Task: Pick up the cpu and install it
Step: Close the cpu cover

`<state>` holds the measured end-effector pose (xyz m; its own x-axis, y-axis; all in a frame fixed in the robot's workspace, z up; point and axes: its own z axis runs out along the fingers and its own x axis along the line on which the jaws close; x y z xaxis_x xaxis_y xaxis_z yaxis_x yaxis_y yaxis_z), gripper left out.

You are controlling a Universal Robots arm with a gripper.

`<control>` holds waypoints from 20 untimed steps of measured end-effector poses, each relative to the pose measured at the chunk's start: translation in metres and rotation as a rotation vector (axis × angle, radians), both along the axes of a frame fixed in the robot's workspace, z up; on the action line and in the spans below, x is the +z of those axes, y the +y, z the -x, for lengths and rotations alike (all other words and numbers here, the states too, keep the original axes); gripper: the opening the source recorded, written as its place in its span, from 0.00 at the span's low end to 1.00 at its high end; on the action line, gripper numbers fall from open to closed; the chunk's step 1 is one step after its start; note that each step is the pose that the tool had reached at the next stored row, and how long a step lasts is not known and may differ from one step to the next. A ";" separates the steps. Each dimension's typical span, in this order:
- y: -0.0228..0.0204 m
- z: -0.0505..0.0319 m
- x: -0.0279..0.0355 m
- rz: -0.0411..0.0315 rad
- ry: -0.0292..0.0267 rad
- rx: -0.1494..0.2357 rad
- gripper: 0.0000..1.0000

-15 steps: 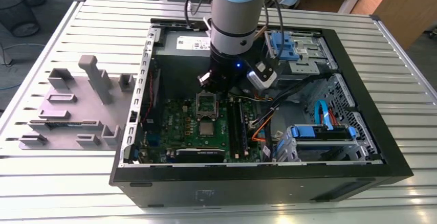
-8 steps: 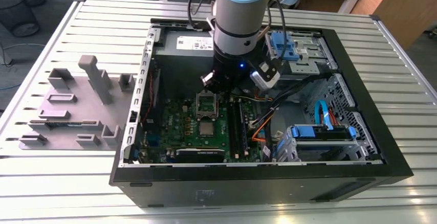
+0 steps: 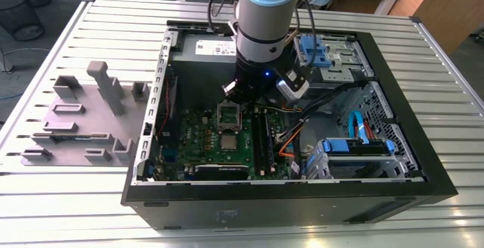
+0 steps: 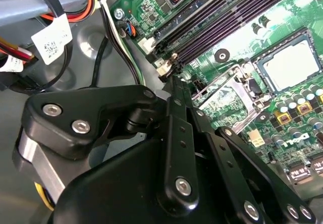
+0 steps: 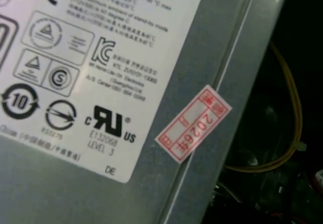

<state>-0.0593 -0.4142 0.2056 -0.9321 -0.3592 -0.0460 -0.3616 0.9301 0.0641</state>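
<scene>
1. cpu (image 3: 229, 141) lies flat with its silver top up, in its socket on the green motherboard (image 3: 198, 135) inside the open PC case (image 3: 287, 200). In the second wrist view, the socket's dark edge frames it.
2. The gripper (image 3: 236, 96) hangs over the board, apart from the cpu. It is above the dark metal frame (image 3: 220, 115), which stands open just beside the socket.
3. In the second wrist view, the jaws look closed together with nothing between them, near the end of the memory slots (image 4: 237, 12).
4. The case rests on a slatted bench (image 3: 90, 202). Grey holder blocks (image 3: 83, 123) stand on the bench at the exterior view's left.
</scene>
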 end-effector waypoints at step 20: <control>0.0019 0.0038 0.0004 -0.0001 -0.0035 0.000 0.11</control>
<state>-0.0631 -0.4123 0.2060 -0.9318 -0.3596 -0.0493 -0.3622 0.9300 0.0630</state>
